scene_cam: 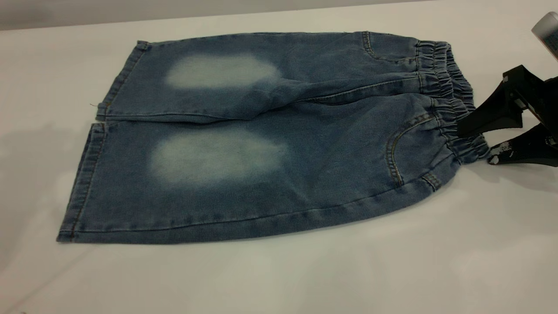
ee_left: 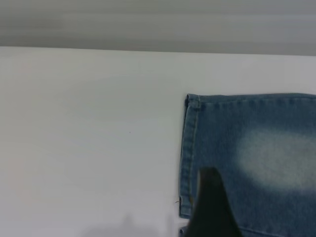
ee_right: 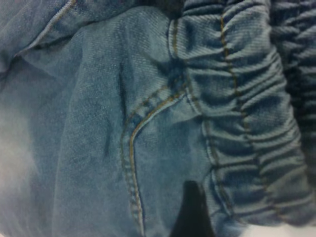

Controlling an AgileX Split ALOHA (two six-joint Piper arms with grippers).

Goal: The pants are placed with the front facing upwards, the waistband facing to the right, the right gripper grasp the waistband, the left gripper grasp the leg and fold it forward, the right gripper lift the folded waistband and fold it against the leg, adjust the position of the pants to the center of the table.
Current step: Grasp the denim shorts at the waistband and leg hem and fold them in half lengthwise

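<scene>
Lying flat, the pants (scene_cam: 261, 144) run lengthwise along the counter (scene_cam: 305, 270), waistband (scene_cam: 449, 96) toward its right edge. The right gripper (scene_cam: 475, 146), partly cut off, gapes open, touching the waistband. The left gripper (ee_left: 212, 210) shows one fingertip; its opening can't be judged.

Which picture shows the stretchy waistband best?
The right wrist view: the waistband fills its right part, ruching and stitching clear. The exterior view shows the waistband whole but smaller, beside the right end effector. The left wrist view shows none.
</scene>
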